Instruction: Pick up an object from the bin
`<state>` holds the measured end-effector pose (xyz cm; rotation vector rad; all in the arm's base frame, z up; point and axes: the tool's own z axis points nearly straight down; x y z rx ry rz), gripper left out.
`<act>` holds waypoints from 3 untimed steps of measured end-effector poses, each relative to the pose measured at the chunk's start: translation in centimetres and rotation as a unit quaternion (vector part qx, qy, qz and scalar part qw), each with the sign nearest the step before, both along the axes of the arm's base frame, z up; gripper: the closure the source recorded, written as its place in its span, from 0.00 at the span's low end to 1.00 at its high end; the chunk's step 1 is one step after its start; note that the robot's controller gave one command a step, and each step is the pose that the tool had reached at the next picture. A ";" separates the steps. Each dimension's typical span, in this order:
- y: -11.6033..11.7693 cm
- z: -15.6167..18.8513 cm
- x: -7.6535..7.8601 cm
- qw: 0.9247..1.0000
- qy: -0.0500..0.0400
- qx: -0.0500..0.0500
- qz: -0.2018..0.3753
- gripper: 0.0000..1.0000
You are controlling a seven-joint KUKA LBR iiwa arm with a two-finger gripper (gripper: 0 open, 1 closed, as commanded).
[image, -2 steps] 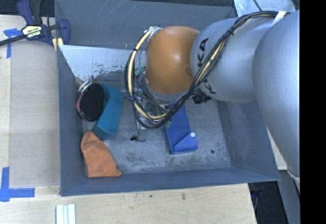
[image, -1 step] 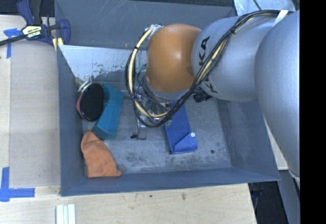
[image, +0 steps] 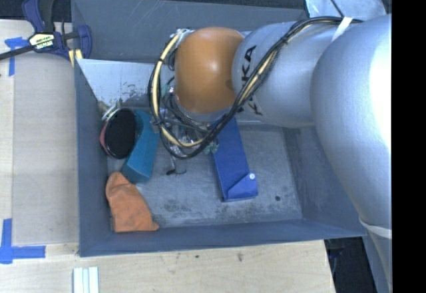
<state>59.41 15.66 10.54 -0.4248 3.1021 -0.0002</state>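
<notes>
My gripper [image: 175,165] reaches down in the middle of the bin, mostly hidden under the arm's wrist, and its tip sits just above the bare floor. Right beside it on the left lies a teal rectangular block [image: 141,152], tilted lengthwise. On the right of the gripper is a dark blue flat box [image: 233,162] with a small white dot near its lower end. A black oval thing with a red rim [image: 120,133] leans against the left wall, behind the teal block.
An orange crumpled lump [image: 128,204] lies in the front left corner. The arm and its orange wrist cover hide the back middle and right of the bin. Bare grey floor shows along the front and between the teal block and blue box.
</notes>
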 end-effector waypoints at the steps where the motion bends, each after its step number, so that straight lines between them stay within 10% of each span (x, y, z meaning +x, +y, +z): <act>1: 2.0 -0.6 1.4 0.998 0.002 -0.001 0.061 0.00; 3: 5.0 -2.3 2.4 0.980 -0.001 -0.001 0.200 0.00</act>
